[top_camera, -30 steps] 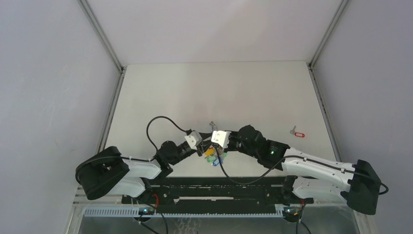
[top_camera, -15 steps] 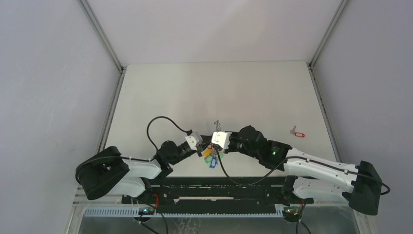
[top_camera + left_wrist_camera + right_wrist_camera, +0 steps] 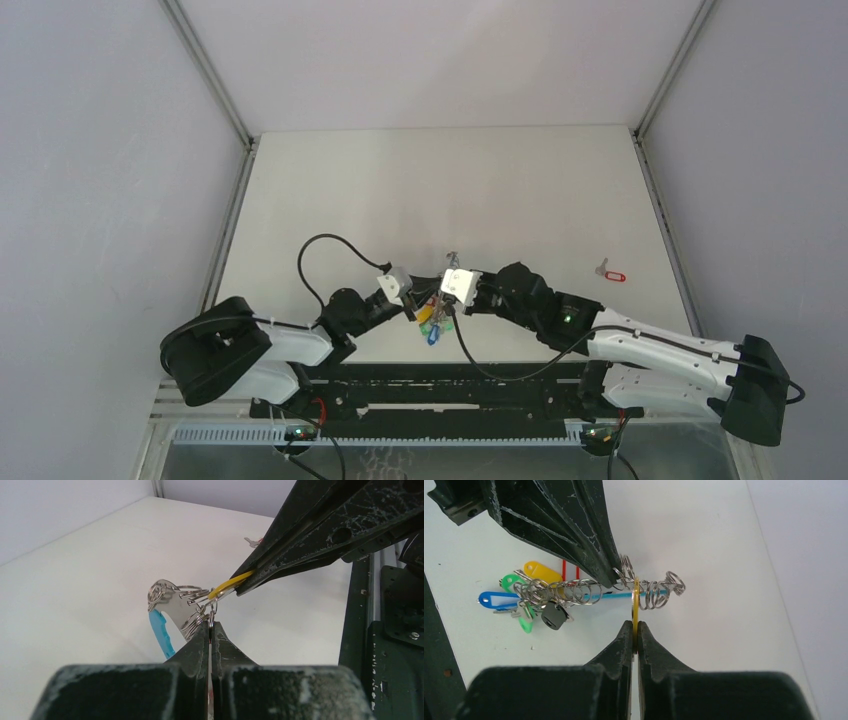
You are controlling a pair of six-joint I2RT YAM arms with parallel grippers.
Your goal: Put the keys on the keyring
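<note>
Keyring (image 3: 172,607), a large grey metal loop with a cyan plastic section and a fringe of small keys on blue, green and yellow tags, is being held just ahead of the arm bases, between the two grippers. The left gripper (image 3: 210,626) is pinching one of its wire rings, fingers pressed together. The right gripper (image 3: 635,626) is meeting it tip to tip, clamping the edge of an orange-yellow plastic tag (image 3: 636,605) that is sitting among the loop's rings. Farther out, toward the right edge of the white table (image 3: 400,190), a small silver key with a red tag (image 3: 611,273) is lying alone, well apart from both grippers.
</note>
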